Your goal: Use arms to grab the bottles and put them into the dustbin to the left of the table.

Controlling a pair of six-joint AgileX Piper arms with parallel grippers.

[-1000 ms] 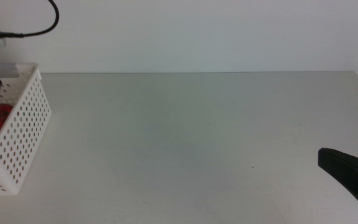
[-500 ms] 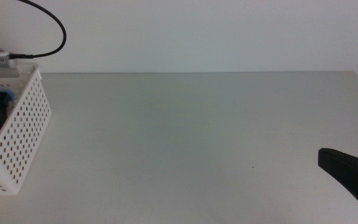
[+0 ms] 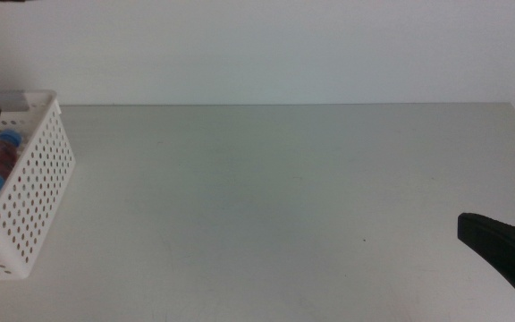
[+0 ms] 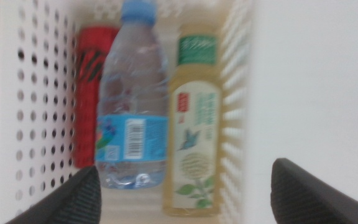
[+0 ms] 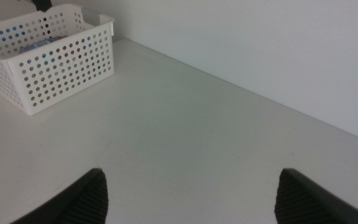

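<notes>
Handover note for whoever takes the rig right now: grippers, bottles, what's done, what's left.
Left gripper: open, empty, above the dustbin at the table's left end.
Right gripper: open, empty, waiting at the right side of the table.
Bottles: all three lie side by side inside the dustbin: red can, water bottle, yellow tea bottle.
Done: no bottle shows on the tabletop in any view, so the binning looks complete.
Left: probably only bringing the left arm away from the dustbin.
</notes>
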